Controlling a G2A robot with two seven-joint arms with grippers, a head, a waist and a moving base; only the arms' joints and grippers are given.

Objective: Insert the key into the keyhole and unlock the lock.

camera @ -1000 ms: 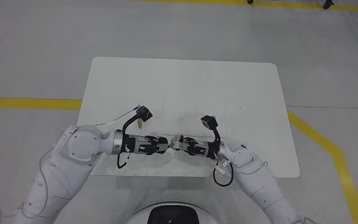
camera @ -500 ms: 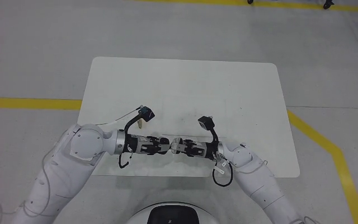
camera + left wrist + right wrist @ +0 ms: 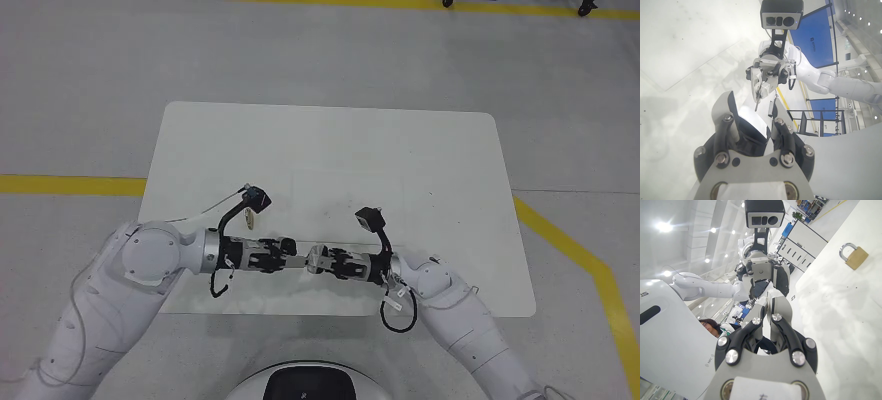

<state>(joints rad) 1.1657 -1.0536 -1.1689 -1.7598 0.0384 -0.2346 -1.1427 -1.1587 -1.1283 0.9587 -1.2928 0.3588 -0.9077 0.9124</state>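
Note:
A brass padlock (image 3: pixel 855 256) with a steel shackle lies flat on the white table (image 3: pixel 400 160). From above, the padlock (image 3: pixel 247 223) sits just beyond the left wrist. My right gripper (image 3: pixel 759 92) is shut on a small metal key (image 3: pixel 756 105), whose blade points at my left gripper (image 3: pixel 753 97). The left gripper stands open with nothing between its fingers. Both grippers face each other tip to tip over the table's near edge, left gripper (image 3: pixel 293 253) and right gripper (image 3: pixel 312 258) a small gap apart. In the right wrist view the right gripper (image 3: pixel 768 298) hides the key.
The tabletop holds nothing else besides the padlock. Yellow floor lines run past both sides of the table.
The left gripper has drawn back a little to the left, opening a small gap between the two grippers. The right gripper has shifted slightly left with the key in it.

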